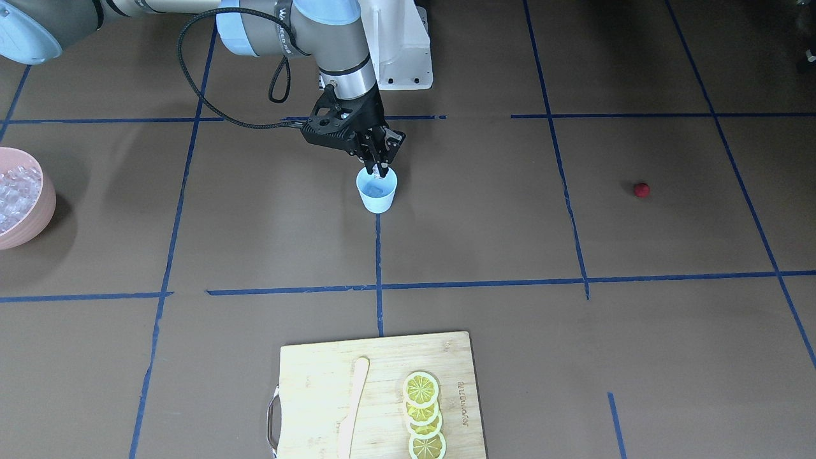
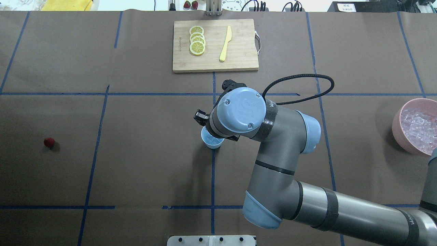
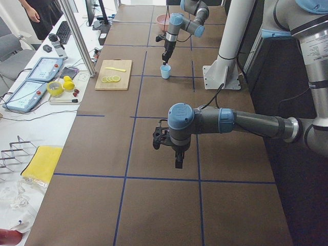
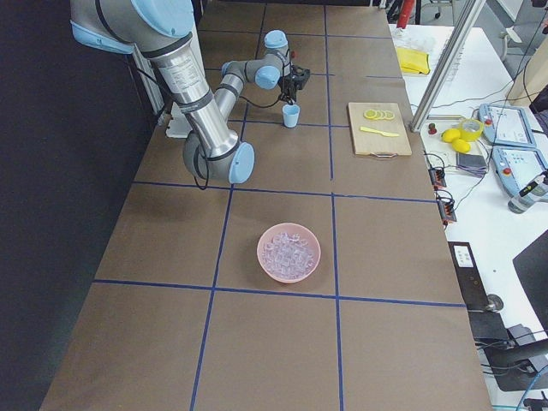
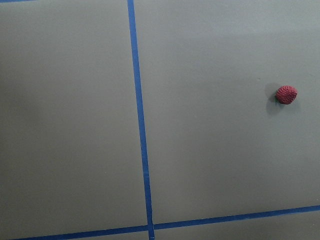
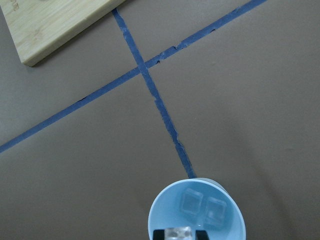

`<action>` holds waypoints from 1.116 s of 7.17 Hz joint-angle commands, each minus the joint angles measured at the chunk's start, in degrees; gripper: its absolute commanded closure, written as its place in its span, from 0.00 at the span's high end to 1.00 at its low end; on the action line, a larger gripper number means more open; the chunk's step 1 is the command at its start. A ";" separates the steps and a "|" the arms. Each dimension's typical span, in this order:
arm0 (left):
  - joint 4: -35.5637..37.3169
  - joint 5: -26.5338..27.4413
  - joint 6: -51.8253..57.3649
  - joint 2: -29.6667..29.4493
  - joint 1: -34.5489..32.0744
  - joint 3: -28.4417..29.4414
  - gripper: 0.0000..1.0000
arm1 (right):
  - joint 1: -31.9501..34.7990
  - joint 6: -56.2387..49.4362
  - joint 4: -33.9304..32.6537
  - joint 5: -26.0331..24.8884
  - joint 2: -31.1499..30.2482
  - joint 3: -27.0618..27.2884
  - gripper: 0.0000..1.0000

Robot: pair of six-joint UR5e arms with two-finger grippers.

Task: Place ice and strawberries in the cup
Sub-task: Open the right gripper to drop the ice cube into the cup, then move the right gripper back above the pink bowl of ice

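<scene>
The light-blue cup (image 1: 377, 191) (image 2: 211, 140) stands at the table's middle, with two ice cubes (image 6: 192, 204) lying in it. My right gripper (image 1: 380, 169) (image 6: 180, 234) hangs just above the cup's rim, shut on another ice cube (image 6: 179, 233) held between its fingertips. The strawberry (image 1: 641, 189) (image 2: 49, 142) (image 5: 286, 94), a small dark-red ball, lies alone on the mat far toward my left side. My left gripper (image 3: 177, 163) hovers above the mat there. It shows only in the exterior left view, so I cannot tell whether it is open or shut.
A pink bowl (image 2: 397, 119) (image 1: 48, 207) holding several ice cubes (image 2: 418, 127) sits at my far right. Across the table lies a wooden cutting board (image 1: 319, 370) (image 2: 239, 51) with lemon slices (image 1: 423, 414) and a wooden knife (image 1: 352, 408). Blue tape lines grid the brown mat.
</scene>
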 commanded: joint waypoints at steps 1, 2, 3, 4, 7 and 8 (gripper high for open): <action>-0.03 0.00 0.00 -0.09 -0.06 0.00 1.00 | -0.23 -0.02 0.00 -0.23 -0.24 0.06 0.69; -0.03 0.00 0.00 0.00 -0.06 0.00 1.00 | -0.23 -0.02 0.00 -0.23 -0.33 0.14 0.69; -0.03 0.00 -0.09 0.00 -0.06 0.00 1.00 | -0.14 -0.02 0.00 -0.14 -0.33 0.58 0.69; -0.21 0.00 -0.61 -0.09 0.03 0.00 1.00 | 0.29 -0.10 -0.44 0.03 -0.94 3.02 0.69; -7.47 -2.01 -6.63 -0.70 2.64 -0.17 1.00 | 11.49 -5.60 -5.62 13.68 -14.17 18.56 0.99; -12.03 -2.28 -13.38 -0.79 6.75 -0.09 1.00 | 16.33 -11.64 -5.54 19.23 -21.44 23.56 0.99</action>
